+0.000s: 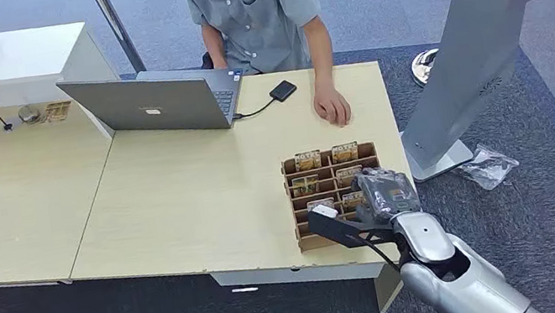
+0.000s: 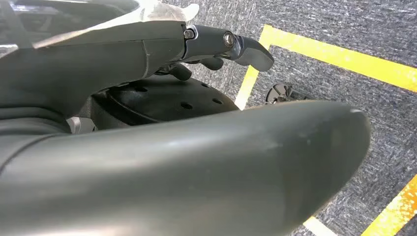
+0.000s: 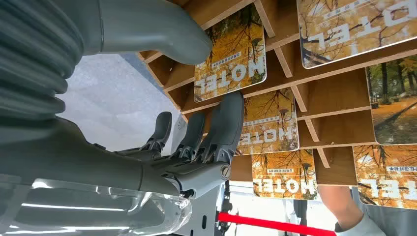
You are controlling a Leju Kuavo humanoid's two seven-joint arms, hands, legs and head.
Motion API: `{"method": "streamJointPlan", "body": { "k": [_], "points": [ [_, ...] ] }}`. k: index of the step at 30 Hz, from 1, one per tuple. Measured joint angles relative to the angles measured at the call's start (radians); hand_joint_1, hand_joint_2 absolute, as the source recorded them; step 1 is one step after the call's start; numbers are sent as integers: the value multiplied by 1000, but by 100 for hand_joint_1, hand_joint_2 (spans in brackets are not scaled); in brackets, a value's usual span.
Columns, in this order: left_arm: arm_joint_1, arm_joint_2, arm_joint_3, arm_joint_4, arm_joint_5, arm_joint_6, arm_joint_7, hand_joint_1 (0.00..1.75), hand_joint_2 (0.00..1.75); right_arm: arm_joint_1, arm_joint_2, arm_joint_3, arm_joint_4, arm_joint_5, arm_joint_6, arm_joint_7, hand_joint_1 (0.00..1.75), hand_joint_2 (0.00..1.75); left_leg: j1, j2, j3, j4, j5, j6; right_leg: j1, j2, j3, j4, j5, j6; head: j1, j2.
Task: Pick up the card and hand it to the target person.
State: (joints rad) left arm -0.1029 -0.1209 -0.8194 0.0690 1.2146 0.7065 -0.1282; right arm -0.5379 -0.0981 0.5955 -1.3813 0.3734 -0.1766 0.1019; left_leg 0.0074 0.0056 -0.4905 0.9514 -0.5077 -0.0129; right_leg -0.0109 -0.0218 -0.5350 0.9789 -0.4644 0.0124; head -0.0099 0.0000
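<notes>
A wooden card rack (image 1: 297,204) stands at the table's near right corner, its slots holding several autumn-photo cards printed HOTEL. My right hand (image 1: 383,193) hovers over the rack's near right part. In the right wrist view the right hand (image 3: 196,147) has its thumb and fingers (image 3: 225,123) spread apart on either side of one HOTEL card (image 3: 231,56), gripping nothing. A second card (image 3: 273,123) lies just past the fingertips. The person (image 1: 253,7) in a grey shirt sits across the table, one hand (image 1: 331,105) flat on it. My left hand (image 2: 147,54) hangs over the carpet, holding nothing.
An open laptop (image 1: 155,105) and a small black device (image 1: 283,90) sit at the table's far side (image 1: 194,187). A grey kiosk stand (image 1: 477,46) rises right of the table, with a plastic bag (image 1: 487,166) on the floor beside it. Yellow floor lines (image 2: 344,54) run beneath the left hand.
</notes>
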Motion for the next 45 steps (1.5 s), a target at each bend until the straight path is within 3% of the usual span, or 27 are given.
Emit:
{"method": "streamJointPlan", "body": {
  "k": [45],
  "points": [
    [-1,0,0,0,-6,0,0,0,0,-31,30,6,55,-7,-11,4,175,175,0,0,0,0,0,0,0,0,0,0,0,0,0,0]
  ]
}}
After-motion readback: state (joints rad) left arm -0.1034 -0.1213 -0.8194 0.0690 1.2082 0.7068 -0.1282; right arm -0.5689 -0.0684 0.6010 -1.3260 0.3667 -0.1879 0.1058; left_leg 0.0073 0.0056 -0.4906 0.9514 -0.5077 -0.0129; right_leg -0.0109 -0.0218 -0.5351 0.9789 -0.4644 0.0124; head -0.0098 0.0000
